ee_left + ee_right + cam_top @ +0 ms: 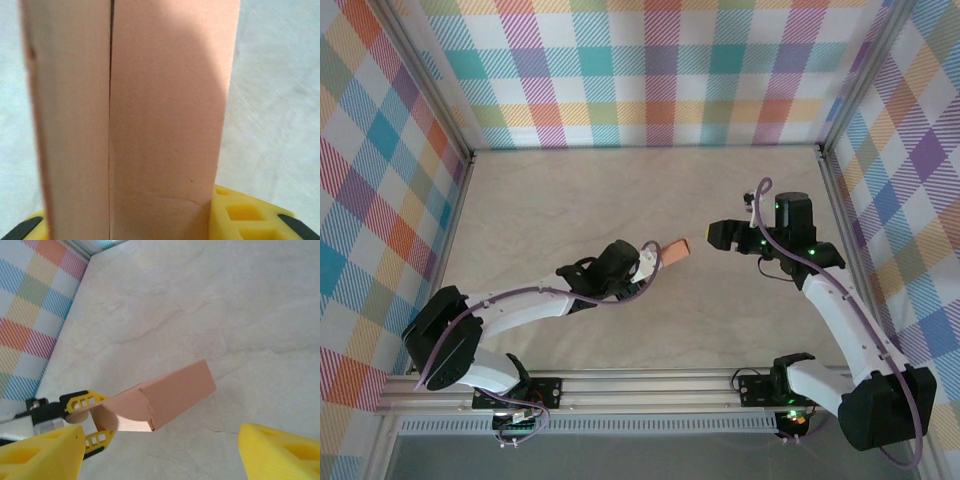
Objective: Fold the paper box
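- Currently one salmon-orange thin-card paper box (676, 249) is held off the pale marbled worktop (590, 190), near its middle.
- It is folded into a shallow rectangular shape, with a seam along one face; its inside is hidden.
- The left claw (653, 258) is clamped on one end.
- The right claw (712, 236), near the free end but apart from it, has its yellow fingers (280, 452) spread wide.

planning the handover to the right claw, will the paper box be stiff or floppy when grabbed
Probably light and fairly stiff: held by one end in the left claw, the paper box juts out without sagging. It looks like hollow thin card, so a hard squeeze from the open right claw could dent it. Its seam may gape if pushed.
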### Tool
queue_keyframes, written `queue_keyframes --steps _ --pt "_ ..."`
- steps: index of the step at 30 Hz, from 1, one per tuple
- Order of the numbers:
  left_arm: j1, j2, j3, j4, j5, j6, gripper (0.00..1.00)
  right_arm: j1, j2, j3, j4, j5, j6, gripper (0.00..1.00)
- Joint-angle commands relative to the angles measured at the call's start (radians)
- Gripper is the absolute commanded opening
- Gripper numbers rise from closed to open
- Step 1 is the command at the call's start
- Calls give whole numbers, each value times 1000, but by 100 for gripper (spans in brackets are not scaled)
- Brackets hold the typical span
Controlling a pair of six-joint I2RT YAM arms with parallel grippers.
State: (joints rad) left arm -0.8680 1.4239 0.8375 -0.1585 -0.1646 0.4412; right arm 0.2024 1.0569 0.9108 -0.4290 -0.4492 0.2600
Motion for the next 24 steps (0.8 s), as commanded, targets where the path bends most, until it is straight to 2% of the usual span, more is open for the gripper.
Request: queue_keyframes --steps 1,4,9,11,12,14,16,24 --pt "27 -18 66 -235 160 -40 29 10 -25 53 -119 -26 -269 78" --pt "49 -14 93 -323 225 -44 29 64 -42 66 -156 -27 -463 73" --pt "80 7 134 -426 283 -25 30 204 12 122 -247 97 -663 64" --pt "94 15 154 -466 306 5 30 243 62 158 -279 134 -697 60" --pt "104 19 167 -489 318 16 29 259 88 173 -290 146 -712 55" --pt "119 37 195 -535 347 41 29 277 129 194 -295 144 -726 47" --pt "123 60 225 -580 346 59 29 287 170 215 -289 140 -728 43" --pt "130 129 261 -613 352 99 30 330 318 289 -337 144 -791 40"
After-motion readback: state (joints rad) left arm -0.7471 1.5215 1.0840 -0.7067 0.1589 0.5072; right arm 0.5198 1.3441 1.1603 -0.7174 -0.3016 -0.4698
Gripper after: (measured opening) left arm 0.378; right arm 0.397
